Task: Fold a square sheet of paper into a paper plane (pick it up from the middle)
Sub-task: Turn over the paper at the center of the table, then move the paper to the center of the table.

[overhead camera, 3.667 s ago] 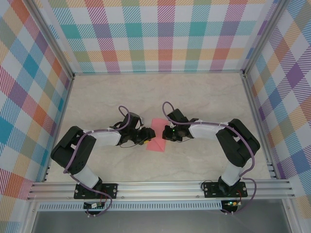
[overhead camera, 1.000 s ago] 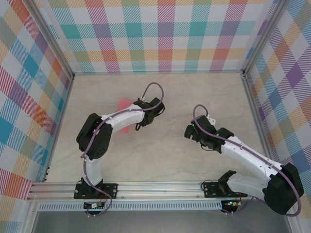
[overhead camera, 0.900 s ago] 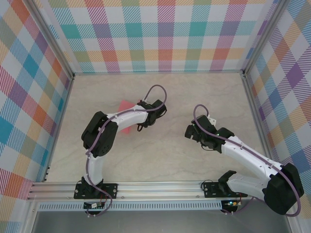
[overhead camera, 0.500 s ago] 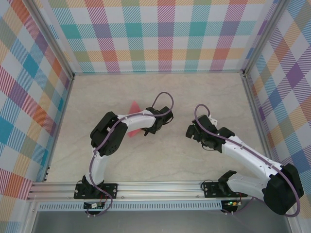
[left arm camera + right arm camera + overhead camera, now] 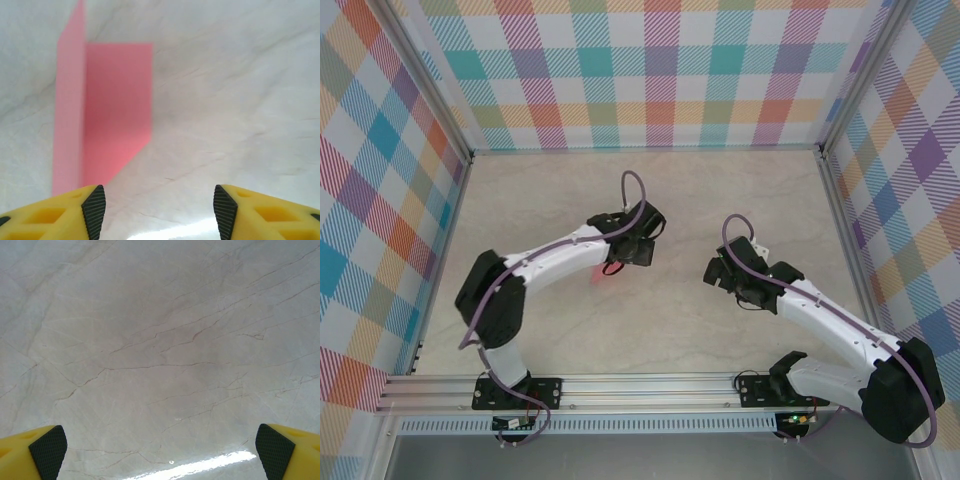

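- The left gripper (image 5: 155, 210) is released. Its 2 yellow fingers stand apart, and only bare table (image 5: 225, 100) lies between the black pads (image 5: 95, 210).
- In the left wrist view the sheet of paper (image 5: 117, 110) sits toward 10 o'clock. It is salmon-pink and creased along 1 straight line.
- 1 flap lies flat on the marble, while the narrower flap at 9 o'clock of the crease stands up from it.
- The paper's near corner comes close to the left finger, but I cannot tell whether they touch.
- From above, the left arm stretches from its base toward the middle of the table (image 5: 720, 190). The left gripper (image 5: 635, 250) is at its end.
- A sliver of the sheet of paper (image 5: 597, 272) shows at about 8 o'clock of that gripper, partly covered by the forearm.
- The right gripper (image 5: 161, 447) is released too — its fingers sit wide apart at the lower corners of the right wrist view, over veined table (image 5: 160, 340).
- From above, the right gripper (image 5: 718, 272) is at about 3 o'clock of the left one, well apart from the paper.
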Motion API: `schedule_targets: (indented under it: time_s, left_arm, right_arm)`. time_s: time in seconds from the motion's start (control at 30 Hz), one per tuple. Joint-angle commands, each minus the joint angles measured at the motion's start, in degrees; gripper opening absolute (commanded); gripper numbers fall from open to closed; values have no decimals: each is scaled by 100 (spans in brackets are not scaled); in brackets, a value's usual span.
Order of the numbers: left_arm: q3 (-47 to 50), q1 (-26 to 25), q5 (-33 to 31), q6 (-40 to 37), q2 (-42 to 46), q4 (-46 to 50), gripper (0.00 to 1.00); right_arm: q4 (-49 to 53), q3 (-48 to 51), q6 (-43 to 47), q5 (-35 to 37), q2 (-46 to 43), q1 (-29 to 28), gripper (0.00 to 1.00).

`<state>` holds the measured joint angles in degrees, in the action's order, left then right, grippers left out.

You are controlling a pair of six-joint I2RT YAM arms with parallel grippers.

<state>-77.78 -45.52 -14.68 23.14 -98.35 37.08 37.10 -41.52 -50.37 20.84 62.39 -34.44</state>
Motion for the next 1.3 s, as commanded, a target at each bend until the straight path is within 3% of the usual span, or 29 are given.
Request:
schedule_targets:
  time_s: [0.0, 0.27, 0.37, 0.47, 0.57, 0.63, 0.97, 1.27]
  left_arm:
    - [380, 172, 772, 186, 593, -430, 68]
    - [1733, 1362, 1896, 767, 1351, -1557, 86]
    - [2058, 1817, 2713, 955, 1060, -2057, 83]
    - [2072, 2020, 3208, 998, 478, -2498, 69]
    - [1933, 2066, 3225, 982, 30, -2609, 54]
    - [1848, 2073, 3067, 936, -144, -2617, 51]
    - [1552, 2085, 1898, 514, -632, -2260, 52]
    - [1671, 2024, 2330, 818, -886, -1945, 52]
  right_arm:
    - [-107, -290, 146, -229, 122, 33, 100]
    - [-645, -832, 572, -1083, 993, 18, 100]
    - [-822, -946, 585, -1243, 1285, 25, 100]
    - [-1032, -924, 523, -1471, 1477, 25, 100]
    - [-1155, -847, 433, -1631, 1612, 26, 100]
    - [-1222, -781, 393, -1716, 1666, 26, 100]
    - [-1304, -647, 345, -1838, 1847, 25, 100]
    - [-1337, -630, 300, -1849, 1933, 25, 100]
